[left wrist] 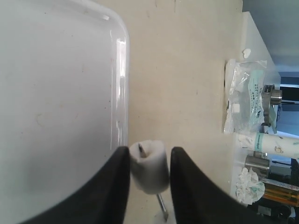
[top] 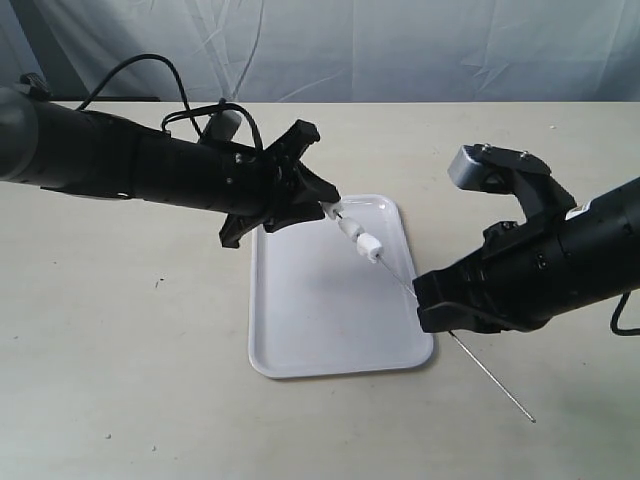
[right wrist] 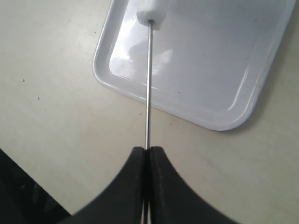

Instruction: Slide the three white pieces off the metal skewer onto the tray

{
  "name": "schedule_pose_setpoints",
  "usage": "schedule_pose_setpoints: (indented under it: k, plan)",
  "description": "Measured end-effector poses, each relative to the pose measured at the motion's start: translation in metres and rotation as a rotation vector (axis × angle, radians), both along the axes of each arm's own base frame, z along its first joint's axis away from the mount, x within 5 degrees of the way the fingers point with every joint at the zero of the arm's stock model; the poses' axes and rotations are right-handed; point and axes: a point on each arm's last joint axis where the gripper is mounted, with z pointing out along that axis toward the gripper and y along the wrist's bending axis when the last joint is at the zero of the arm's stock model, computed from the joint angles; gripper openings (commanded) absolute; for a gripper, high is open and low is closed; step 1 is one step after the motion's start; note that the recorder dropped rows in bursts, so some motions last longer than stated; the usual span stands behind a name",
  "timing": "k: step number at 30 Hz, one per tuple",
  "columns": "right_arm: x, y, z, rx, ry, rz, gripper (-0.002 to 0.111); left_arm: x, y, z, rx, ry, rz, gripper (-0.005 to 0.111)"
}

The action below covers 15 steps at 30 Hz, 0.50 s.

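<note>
Fingers [left wrist: 112,186] around white piece [left wrist: 149,165] on skewer [left wrist: 161,203], by tray [left wrist: 56,93]

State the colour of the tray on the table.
The tray is plain glossy white, with no pattern. It shows best in the right wrist view.

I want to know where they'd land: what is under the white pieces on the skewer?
The tray lies below the white pieces on the metal skewer, showing bare white floor. The left tool clamps the end piece and covers the tray corner there, so that spot is hidden.
</note>
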Motion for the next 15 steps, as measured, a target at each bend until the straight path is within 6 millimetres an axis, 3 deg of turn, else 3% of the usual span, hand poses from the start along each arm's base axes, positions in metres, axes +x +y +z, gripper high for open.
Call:
schedule_pose_setpoints:
  k: [15]
  plan:
    - [-0.0005,0.0002,0.0000,0.002,0.005,0.002,-0.001,0.0002,0.0002,-0.0001,0.006,-0.008,-0.003,0.023]
